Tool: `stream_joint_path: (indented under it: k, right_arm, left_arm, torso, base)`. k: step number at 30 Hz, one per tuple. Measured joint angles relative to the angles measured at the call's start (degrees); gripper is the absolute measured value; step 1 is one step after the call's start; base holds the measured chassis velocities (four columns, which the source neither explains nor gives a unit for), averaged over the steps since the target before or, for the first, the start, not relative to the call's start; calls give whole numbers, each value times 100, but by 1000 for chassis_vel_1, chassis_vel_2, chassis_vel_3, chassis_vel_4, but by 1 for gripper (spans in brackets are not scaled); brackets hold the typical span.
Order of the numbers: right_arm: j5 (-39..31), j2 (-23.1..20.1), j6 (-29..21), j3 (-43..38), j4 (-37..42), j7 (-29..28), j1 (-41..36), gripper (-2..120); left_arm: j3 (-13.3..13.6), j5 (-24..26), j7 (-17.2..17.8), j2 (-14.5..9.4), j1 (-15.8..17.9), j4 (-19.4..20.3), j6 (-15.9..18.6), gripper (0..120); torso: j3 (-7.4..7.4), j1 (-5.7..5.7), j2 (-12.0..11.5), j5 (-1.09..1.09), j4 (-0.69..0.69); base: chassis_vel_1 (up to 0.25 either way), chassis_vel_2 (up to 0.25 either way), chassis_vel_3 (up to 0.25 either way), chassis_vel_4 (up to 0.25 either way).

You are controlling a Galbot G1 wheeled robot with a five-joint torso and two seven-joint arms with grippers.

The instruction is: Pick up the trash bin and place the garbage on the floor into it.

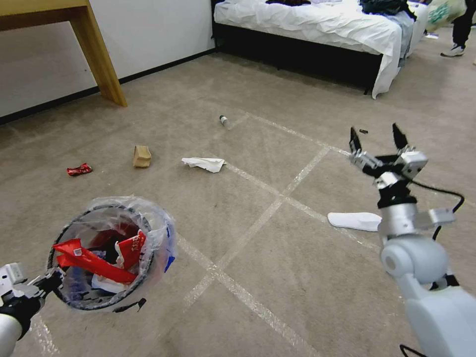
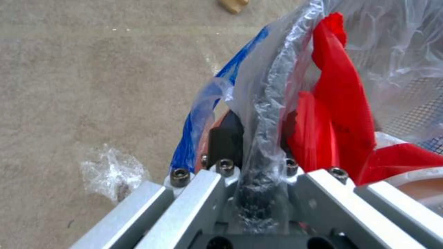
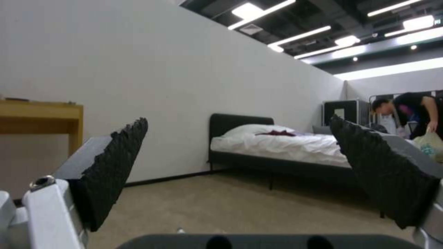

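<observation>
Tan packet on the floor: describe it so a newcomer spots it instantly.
Start at the wooden table leg by the wall, then come toward the robot onto the carpet. The tan packet lies between a crushed red can and a white tissue. It alone is boxy and brown.

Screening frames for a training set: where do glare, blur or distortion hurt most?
Head view: wide-angle bend at the edges, trash bin liner glints. Left wrist view: left hand and liner close and soft. Right wrist view: ceiling lights blown out, right hand fingers dark against the wall and bed.
</observation>
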State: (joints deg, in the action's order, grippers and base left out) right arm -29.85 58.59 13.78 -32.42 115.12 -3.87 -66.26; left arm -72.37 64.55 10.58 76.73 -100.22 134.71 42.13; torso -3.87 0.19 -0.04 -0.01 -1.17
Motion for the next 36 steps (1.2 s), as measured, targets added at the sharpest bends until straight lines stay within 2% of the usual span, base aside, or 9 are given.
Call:
stream_joint_path:
  k: [15,36]
  right_arm:
    - [244,119,112,280,-173,31,-59,100]
    - [373,99,144,496,-214,29,-81,100]
  left_arm:
    - [-80,7,1,12,-45,-94,0,2]
    - [-66,-5,-15,5,-77,-197,-1,2]
  torso:
    - [1,-1,0,0,0]
    - [-1,2,0,0,1]
  base:
    - [-34,37,37,-32]
    - [-239,237,241,-237]
